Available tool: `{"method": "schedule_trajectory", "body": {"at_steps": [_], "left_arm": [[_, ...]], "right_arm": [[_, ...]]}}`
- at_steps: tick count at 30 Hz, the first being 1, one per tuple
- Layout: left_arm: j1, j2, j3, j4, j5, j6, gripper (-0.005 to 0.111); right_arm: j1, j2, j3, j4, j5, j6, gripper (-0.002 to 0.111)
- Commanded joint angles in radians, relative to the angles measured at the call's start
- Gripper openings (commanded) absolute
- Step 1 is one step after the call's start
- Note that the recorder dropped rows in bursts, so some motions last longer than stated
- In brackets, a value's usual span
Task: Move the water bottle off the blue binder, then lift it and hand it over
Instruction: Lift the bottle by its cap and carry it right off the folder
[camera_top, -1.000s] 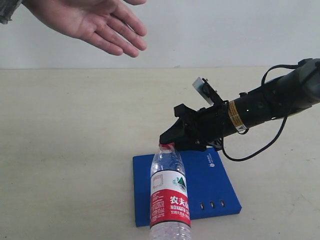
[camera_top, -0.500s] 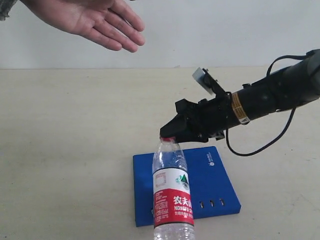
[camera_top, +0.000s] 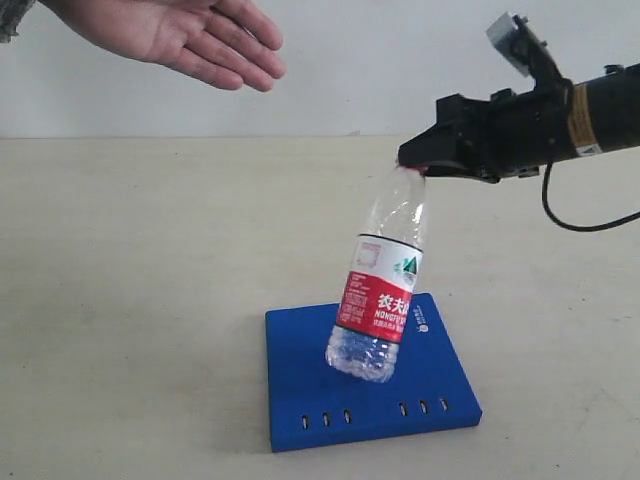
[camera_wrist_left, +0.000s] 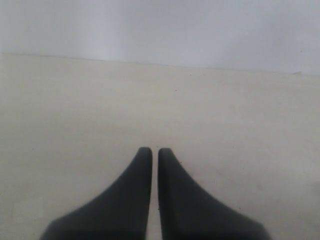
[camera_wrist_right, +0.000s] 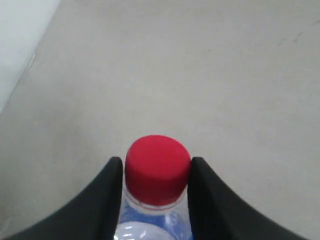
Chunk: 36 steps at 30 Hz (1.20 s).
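Climbing toward upper right, right gripper (camera_top: 415, 163) clamps the cap (camera_wrist_right: 157, 170) and hoists the water bottle (camera_top: 385, 285) for handover; left gripper (camera_wrist_left: 155, 152) pinched empty.

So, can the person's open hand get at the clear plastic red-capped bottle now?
Probably yes: nothing stands between the open hand and the clear plastic bottle, and the right black fingers grip it at the red cap, leaving the body bare.

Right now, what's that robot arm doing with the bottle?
The right gripper holds the water bottle by its red cap, so the bottle hangs tilted over the blue binder. A person's open hand is held out at the upper left, not yet reached. The left gripper is shut, holding nothing.
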Motion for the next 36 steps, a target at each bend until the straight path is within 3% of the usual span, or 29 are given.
{"method": "schedule_trajectory", "body": {"at_steps": [1, 8, 23, 28, 31, 36], "left_arm": [[-0.004, -0.003, 0.004, 0.001, -0.008, 0.003, 0.004], [-0.004, -0.003, 0.004, 0.001, -0.008, 0.003, 0.004], [-0.004, -0.003, 0.004, 0.001, -0.008, 0.003, 0.004], [-0.004, -0.003, 0.004, 0.001, -0.008, 0.003, 0.004], [-0.004, -0.003, 0.004, 0.001, -0.008, 0.003, 0.004], [-0.004, -0.003, 0.004, 0.001, -0.008, 0.003, 0.004]], "right_arm": [[-0.059, -0.06, -0.002, 0.005, -0.021, -0.068, 0.0], [-0.087, -0.124, -0.002, 0.005, -0.041, -0.205, 0.0], [-0.097, -0.204, -0.001, 0.005, 0.057, -0.287, 0.0], [-0.097, -0.298, 0.002, 0.005, 0.35, -0.452, 0.0], [-0.097, -0.357, 0.09, 0.005, 0.587, -0.535, 0.0], [-0.097, -0.404, 0.223, 0.005, 0.632, -0.58, 0.0]]}}
